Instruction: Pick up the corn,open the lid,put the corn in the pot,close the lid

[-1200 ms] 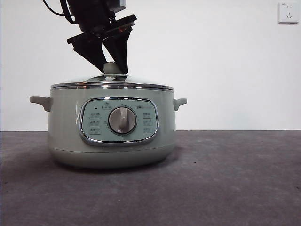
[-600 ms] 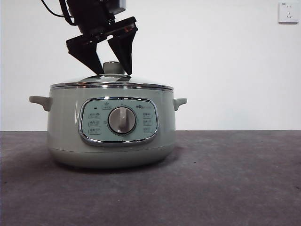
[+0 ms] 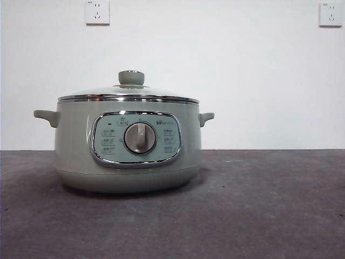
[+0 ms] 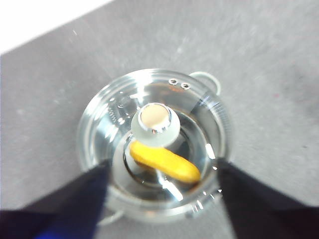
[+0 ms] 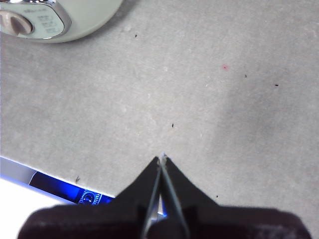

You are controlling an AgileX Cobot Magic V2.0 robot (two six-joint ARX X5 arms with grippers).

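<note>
On the grey table (image 3: pixel 259 205) the pot (image 3: pixel 75 145) stands with its lid (image 3: pixel 129 95) seated flat on the rim, knob (image 3: pixel 131 78) upright at the centre and nothing touching it. No arm shows in the front view. Seen from the left wrist camera, the corn (image 4: pixel 164 162) lies inside the pot, visible through the clear glass just beside the knob, resting on the pot's floor at a slant.

High above the pot hangs the left gripper (image 4: pixel 162 199), looking down at a slant on the lid; its two black jaws are spread wide, one to each side of the lid's outline, and they grasp nothing. The picture is somewhat blurred, so fine detail of the jaw tips is lost. Off to the side, over bare table and well apart from the pot, the right gripper (image 5: pixel 163 162) has its jaws pressed together to a point, with nothing between them; only an edge of the pot and its control panel (image 5: pixel 30 22) shows at a corner of that view.

Judging from this, every named step looks finished: corn in the pot, lid closed over it. What may be left is only for the arms to settle at rest. No part of the lid sits visibly askew, though the far rim cannot be checked from the front.
</note>
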